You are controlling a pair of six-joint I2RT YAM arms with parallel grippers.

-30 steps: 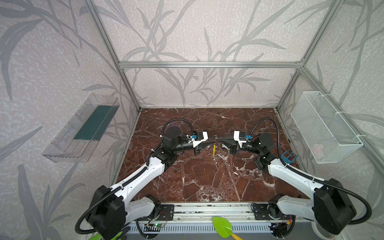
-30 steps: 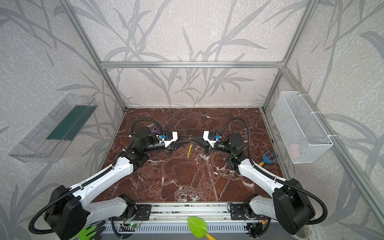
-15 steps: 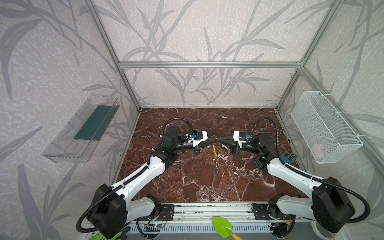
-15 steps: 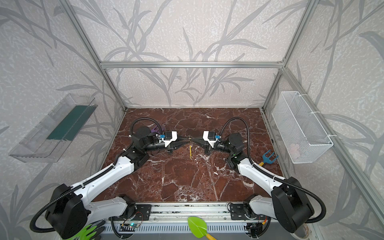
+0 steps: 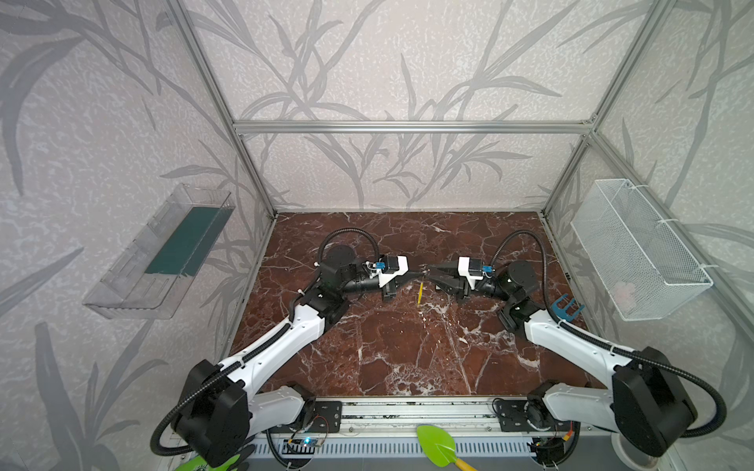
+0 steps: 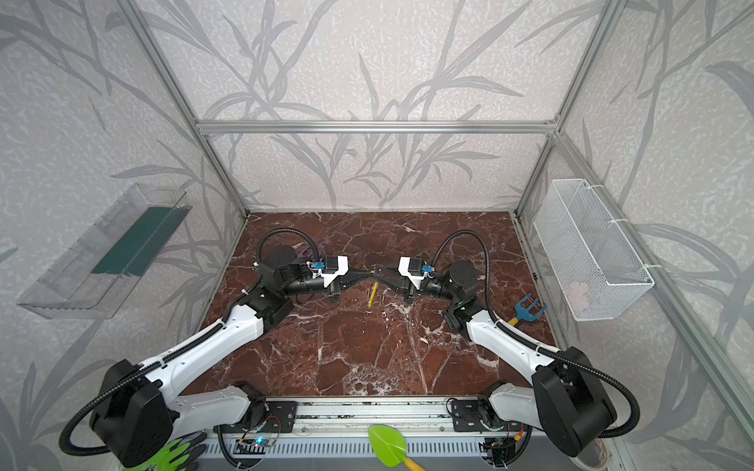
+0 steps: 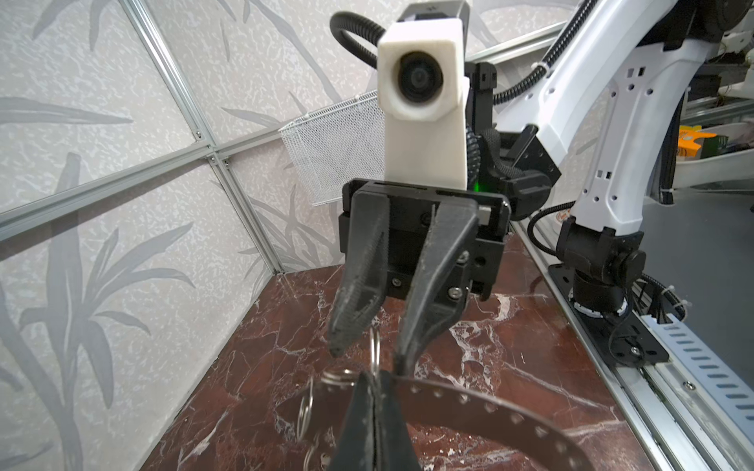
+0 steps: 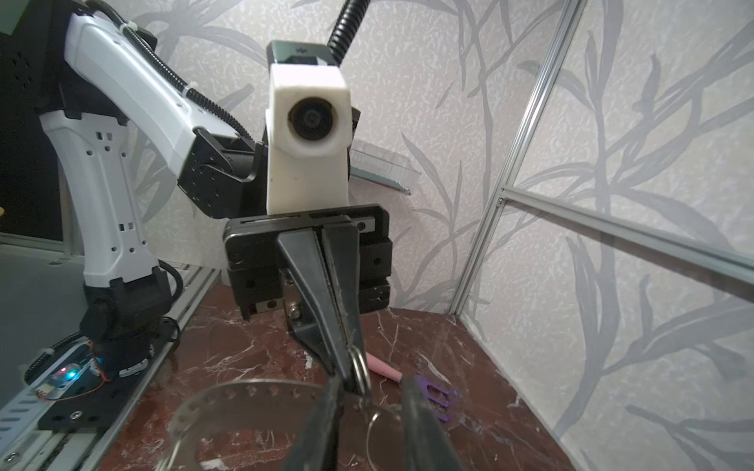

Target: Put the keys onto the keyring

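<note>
Your two grippers meet tip to tip a little toward 12 o'clock of the centre of the marble table in both top views. The left arm reaches in from 7 o'clock and the right from 5 o'clock.

Your left gripper is pressed together, pinching the keyring at one end of its grey perforated band. The band curves away from the pinch above the table. Your right gripper faces it with jaws spread, one fingertip on either side of the pinch, gripping nothing.

A small split ring stands upright in the gap between those fingertips, right at the left gripper's tips. Of the keys you see only small silvery rings hanging just beside the pinch; blades and tag cannot be told.

The keyring's band shows yellow from above at 6 o'clock, just beside the meeting point. A blue toy fork lies at 3 o'clock by the table edge. A purple fork lies behind the left arm near 10 o'clock, and a green shovel sits on the front rail at 6 o'clock.
</note>
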